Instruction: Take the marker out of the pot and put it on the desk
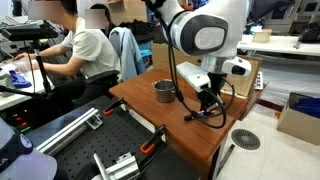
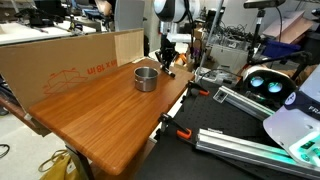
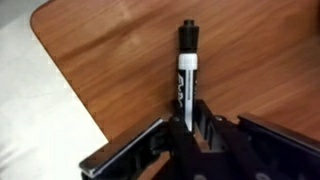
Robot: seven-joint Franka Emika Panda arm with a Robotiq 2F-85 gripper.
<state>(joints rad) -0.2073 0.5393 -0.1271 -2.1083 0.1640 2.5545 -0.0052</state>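
My gripper [image 3: 188, 122] is shut on the marker [image 3: 186, 65], a slim black and white pen that sticks out past the fingers over the desk [image 3: 110, 50]. In both exterior views the gripper [image 1: 205, 106] [image 2: 167, 60] hangs low over the desk [image 1: 150, 112] [image 2: 100, 110] near its edge, beside the pot and apart from it. The grey metal pot [image 1: 163, 91] [image 2: 146, 77] stands upright on the desk. I cannot tell whether the marker touches the wood.
A cardboard box [image 2: 70, 60] runs along one side of the desk. A black platform with metal rails [image 1: 95, 150] adjoins the desk. A person [image 1: 85, 50] sits at a nearby table. Pale floor [image 3: 30, 110] lies past the desk corner.
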